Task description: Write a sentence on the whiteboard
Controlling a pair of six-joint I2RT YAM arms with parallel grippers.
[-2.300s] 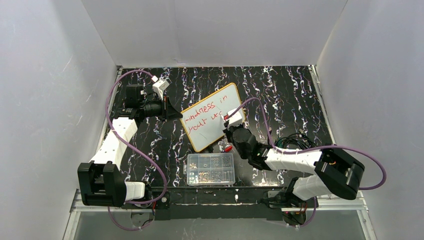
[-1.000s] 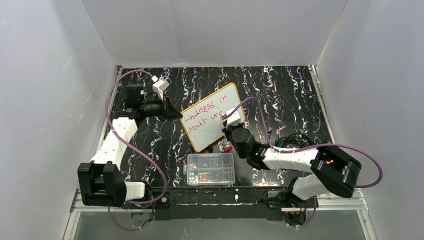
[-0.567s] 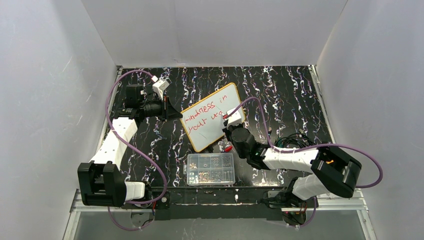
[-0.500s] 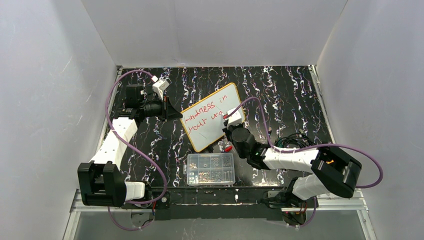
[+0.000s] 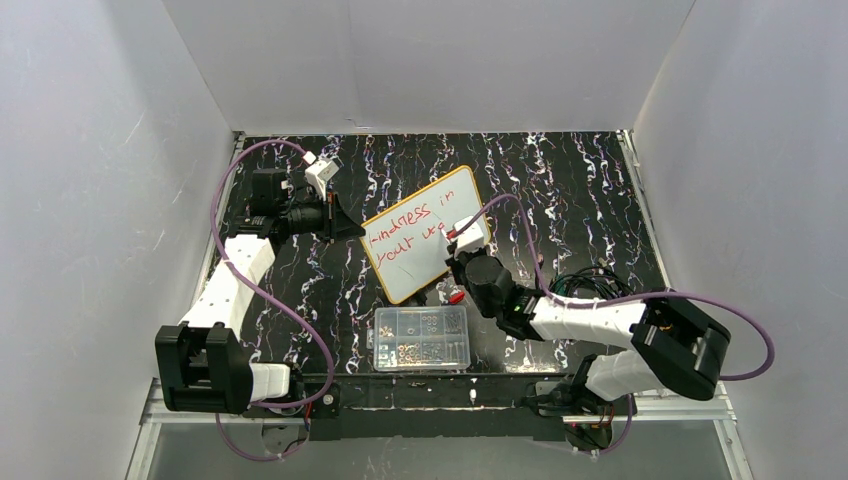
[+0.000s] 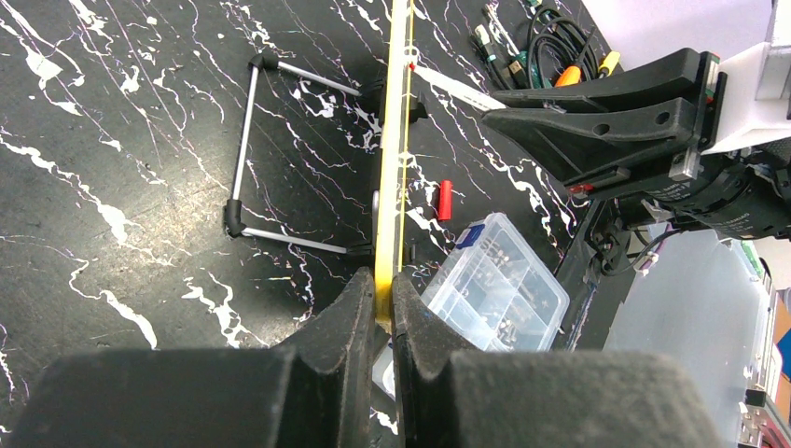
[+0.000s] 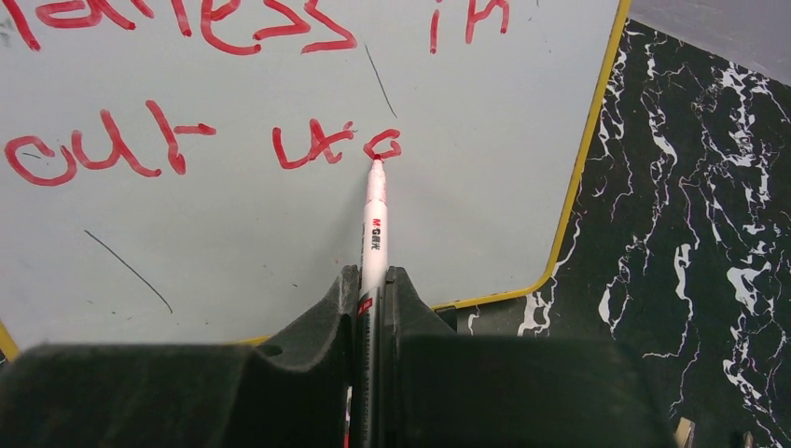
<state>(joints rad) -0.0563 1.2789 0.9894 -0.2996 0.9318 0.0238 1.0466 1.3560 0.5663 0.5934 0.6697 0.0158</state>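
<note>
- Top view: the whiteboard (image 5: 428, 268) sits slanted at mid-table, a white face with a thin yellow rim and rounded corners. The sentence (image 5: 405, 226) runs across it in red, in two lines. The left gripper (image 5: 352, 230) meets the board's left edge. The right gripper (image 5: 460, 252) is over the right part of the face, and its jaws are too small here to judge. A clear compartment box (image 5: 421, 338) lies nearer than the board, with a red cap (image 5: 456, 297) between the two.
- Left wrist view: the board shows edge-on as one yellow line, and the left gripper's jaws are pressed together on that rim. Only this view shows the wire stand (image 6: 244, 149) behind the board, its black feet on the table (image 6: 112, 121). It also shows a tangle of cables (image 6: 550, 37) at the far right.
- Right wrist view: the face fills much of the picture. The right gripper's jaws are clamped on a white marker (image 7: 373, 229), whose red tip touches the small closed loop ending the lower line. Only here do thin dark stray strokes show clearly on the white.
</note>
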